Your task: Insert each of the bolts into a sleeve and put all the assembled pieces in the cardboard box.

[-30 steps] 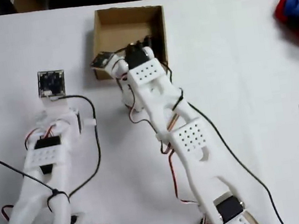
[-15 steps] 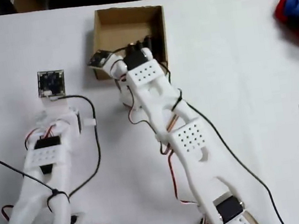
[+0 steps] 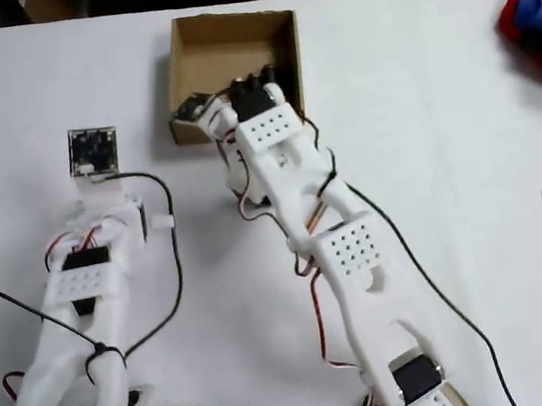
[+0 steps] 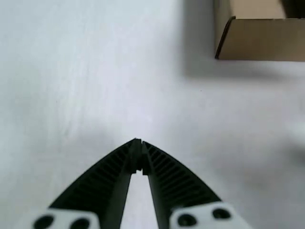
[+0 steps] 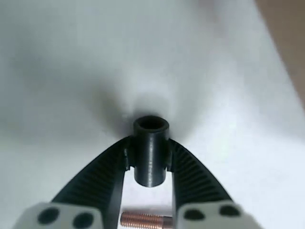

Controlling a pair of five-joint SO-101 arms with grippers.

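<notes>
Right tool (image 5: 149, 144) pinches a black sleeve (image 5: 150, 167) between its ribbed fingers, in the lower middle of the right wrist view, with the open bore facing away from the palm. Low in that frame, between the finger roots, a copper bolt (image 5: 143, 220) lies crosswise; I cannot tell what carries it, nor whether it touches the sleeve. In the high view this arm ends at the near left corner of the cardboard box (image 3: 229, 47), top centre of the frame.

Left tool (image 4: 138, 145) is pressed together and holds nothing, low in its own view over the bare white surface (image 3: 437, 89), with a box wall (image 4: 267, 45) at the upper right.

From where I stand, the sleeve looks stiff, light and smooth, so it could twist or slide in a loose pinch; the mid-body hold it has now looks like the right spot, leaving the bore free. The bolt looks small, hard and apt to roll, and its threads would give grip along the shank.

For room, the box walls are the edges to mind: thin card, likely to shift if bumped. The surface around both arms is open, and a red and blue bundle (image 3: 530, 0) at the upper right edge sits well apart.
</notes>
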